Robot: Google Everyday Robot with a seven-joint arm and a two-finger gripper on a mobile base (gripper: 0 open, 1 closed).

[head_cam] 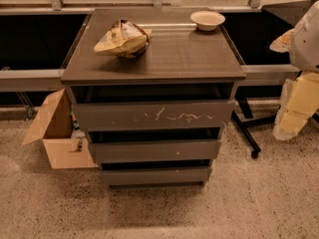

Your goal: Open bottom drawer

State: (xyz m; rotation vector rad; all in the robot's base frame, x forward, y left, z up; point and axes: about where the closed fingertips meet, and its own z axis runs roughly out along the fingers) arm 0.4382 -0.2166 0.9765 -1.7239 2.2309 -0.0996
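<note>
The dark grey-brown, flat-fronted bottom drawer (155, 176) sits lowest in the cabinet (149, 59), its long axis running left to right and its front facing the camera. The pale end effector (295, 111) hangs at the right edge, well apart from it. I cannot tell its state.

You see the cabinet (189, 54) topped in smooth dark laminate with a soft sheen. Its bottom drawer (155, 176) has a plain matt grey-brown front, unmarked, while the top drawer (154, 116) shows white scratches in the same matt finish. On the cabinet lie a crumpled, slightly glossy bag (122, 39) and a smooth pale bowl (208, 20). Left of the cabinet stands a dull brown cardboard box (55, 133). Right of the cabinet hangs the gripper (294, 116), pale cream and smooth like plastic. Around the cabinet the floor (259, 198) looks like speckled stone.
</note>
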